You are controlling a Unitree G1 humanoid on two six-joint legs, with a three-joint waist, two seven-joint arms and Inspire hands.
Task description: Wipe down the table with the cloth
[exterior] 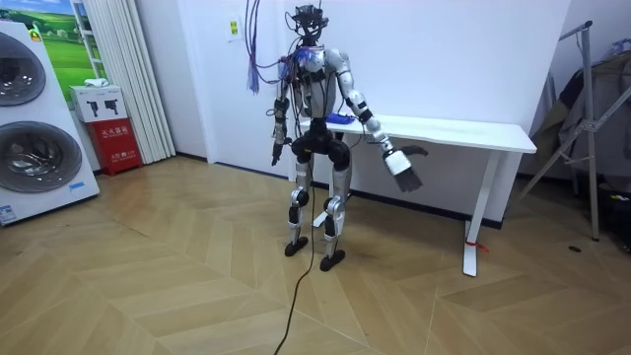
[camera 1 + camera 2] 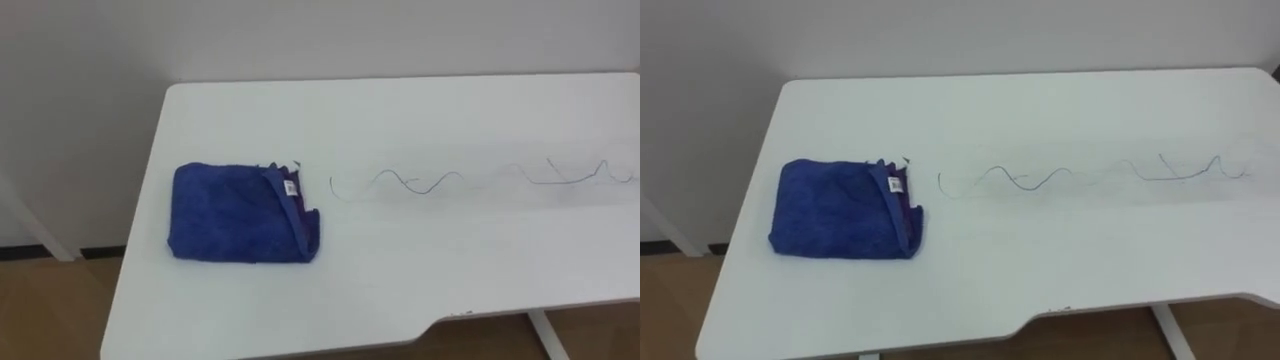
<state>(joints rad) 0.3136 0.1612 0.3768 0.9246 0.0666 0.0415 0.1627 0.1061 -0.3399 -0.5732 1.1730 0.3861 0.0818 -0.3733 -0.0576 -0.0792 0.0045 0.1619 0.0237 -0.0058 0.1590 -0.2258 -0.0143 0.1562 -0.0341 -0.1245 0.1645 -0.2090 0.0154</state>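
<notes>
Blue cloth [image 2: 240,213] well apart from fingers [image 1: 412,179]

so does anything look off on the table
Yes: a thin dark wavy scribble runs across the white table, from just right of the folded blue cloth toward the right edge. It looks drawn on.

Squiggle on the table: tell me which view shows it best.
The right eye view: the whole squiggle lies inside the picture. The left eye view shows it equally near, but running to the right edge. In the room view the table is nearly edge-on, too far to make it out.
</notes>
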